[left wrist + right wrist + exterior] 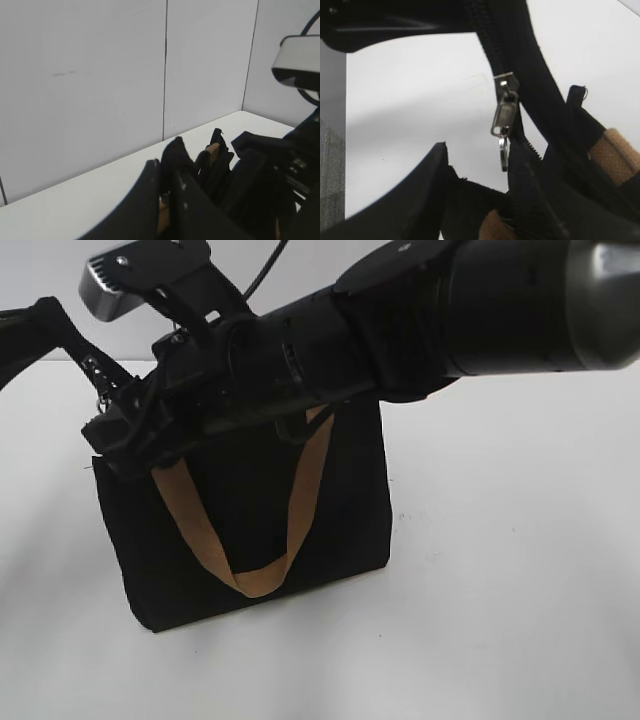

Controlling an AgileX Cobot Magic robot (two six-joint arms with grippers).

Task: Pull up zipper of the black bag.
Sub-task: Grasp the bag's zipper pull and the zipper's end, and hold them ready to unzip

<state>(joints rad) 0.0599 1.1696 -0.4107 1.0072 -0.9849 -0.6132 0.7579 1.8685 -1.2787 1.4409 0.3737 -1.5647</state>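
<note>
Both grippers crowd the black bag's [250, 530] top-left corner on the white table [500, 540], the left shut and the right about half open, while the zipper [504, 112] slider hangs ungrasped between the right fingers [427, 175], so the next move likely means pinching its ring.

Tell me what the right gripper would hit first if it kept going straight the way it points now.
Likely the silver slider on the zipper, hanging just ahead of the right gripper; depth is unclear.
</note>
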